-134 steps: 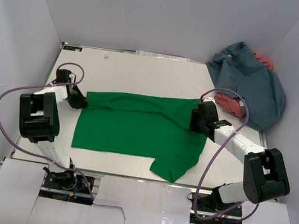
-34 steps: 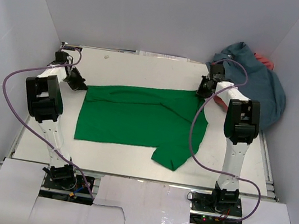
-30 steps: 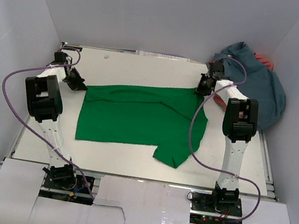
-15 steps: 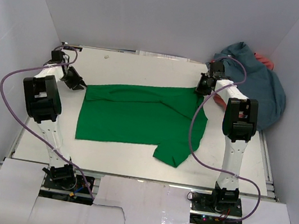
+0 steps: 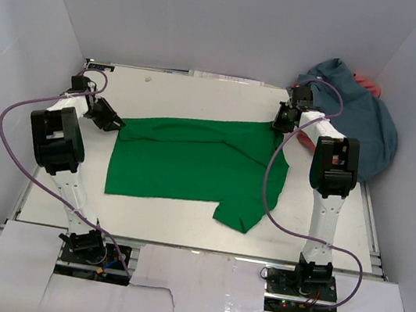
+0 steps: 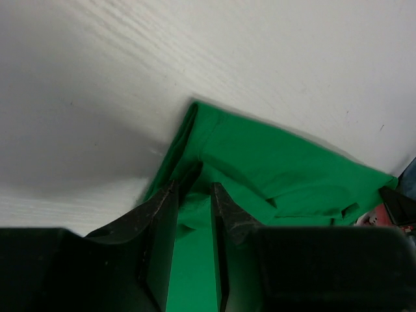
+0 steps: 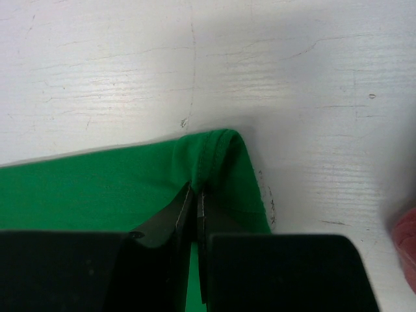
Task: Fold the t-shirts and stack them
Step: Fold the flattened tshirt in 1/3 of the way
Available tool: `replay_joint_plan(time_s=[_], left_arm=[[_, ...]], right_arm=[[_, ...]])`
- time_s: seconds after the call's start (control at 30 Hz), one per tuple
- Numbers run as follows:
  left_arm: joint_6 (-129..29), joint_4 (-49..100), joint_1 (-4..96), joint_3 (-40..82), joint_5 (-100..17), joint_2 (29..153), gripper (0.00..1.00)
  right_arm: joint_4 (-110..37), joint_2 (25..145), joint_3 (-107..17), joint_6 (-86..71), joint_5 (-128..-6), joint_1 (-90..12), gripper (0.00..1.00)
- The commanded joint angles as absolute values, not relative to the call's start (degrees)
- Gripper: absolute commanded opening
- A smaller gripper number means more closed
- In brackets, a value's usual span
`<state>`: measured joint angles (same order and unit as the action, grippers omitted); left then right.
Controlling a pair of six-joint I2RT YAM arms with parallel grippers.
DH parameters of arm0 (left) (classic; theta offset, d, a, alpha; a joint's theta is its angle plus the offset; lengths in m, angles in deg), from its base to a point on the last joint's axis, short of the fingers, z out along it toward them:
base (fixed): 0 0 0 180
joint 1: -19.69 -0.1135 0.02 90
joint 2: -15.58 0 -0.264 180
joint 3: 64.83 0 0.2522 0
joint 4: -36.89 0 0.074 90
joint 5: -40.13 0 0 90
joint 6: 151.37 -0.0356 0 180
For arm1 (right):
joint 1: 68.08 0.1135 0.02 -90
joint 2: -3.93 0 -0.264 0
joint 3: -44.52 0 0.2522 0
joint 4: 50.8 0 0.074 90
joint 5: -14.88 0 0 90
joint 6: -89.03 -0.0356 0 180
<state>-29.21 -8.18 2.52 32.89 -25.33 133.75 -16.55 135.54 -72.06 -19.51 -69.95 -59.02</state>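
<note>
1. Locate the work item. The green t-shirt [image 5: 191,161] lies spread on the white table [image 5: 202,96], its long axis running left to right. 1 sleeve projects from its near right corner. The other 2 shirts are not yet handled: the blue-grey t-shirt [image 5: 357,116] lies heaped just beyond the green t-shirt's far right corner. The coral red t-shirt [image 5: 371,87] shows partly from under that heap.

2. Note why the arms are placed as they are. Each arm reaches to 1 far corner of the green t-shirt, and the far edge runs nearly straight between them. This is most likely a spreading step that draws the cloth flat so that the next fold can start from a clean edge. A fold already lies along the far edge, and wrinkles show near the left corner.

3. Check the left gripper [image 6: 193,187]. Its jaws stand narrowly apart just over the green t-shirt's far left corner. The cloth lies on the table under the gap and does not look clamped.

4. Check the right gripper [image 7: 195,190]. Its jaws are closed tight on the stitched hem at the green t-shirt's far right corner. A small ridge of cloth rises at the pinch.
</note>
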Motion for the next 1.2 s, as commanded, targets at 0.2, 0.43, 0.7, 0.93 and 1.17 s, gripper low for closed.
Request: replay_joint_plan(time_s=[0.2,0.43,0.7,0.93,1.17], left_arm=[[-28.7,-7.7,2.3,31.9,-22.4,129.9,0.38],[-29.0,-7.0,2.3,31.9,-21.7,130.4,0.10],[-30.5,-6.5,2.2,30.8,-18.1,129.2,0.00],[-32.9,-7.9,2.3,25.9,-20.3,123.7,0.00],[-34.2,-8.8,2.3,21.4,-21.7,121.1,0.00]], right_arm=[[-15.9,134.3,-71.1,-18.5,-69.5,-59.1,0.08],[-15.9,134.3,-70.9,-18.5,-69.8,-59.0,0.08],[-15.8,133.9,-70.5,-18.5,-69.7,-58.9,0.08],[-15.4,133.7,-70.6,-18.4,-69.8,-59.0,0.08],[-14.9,133.7,-71.2,-18.4,-69.8,-58.9,0.08]])
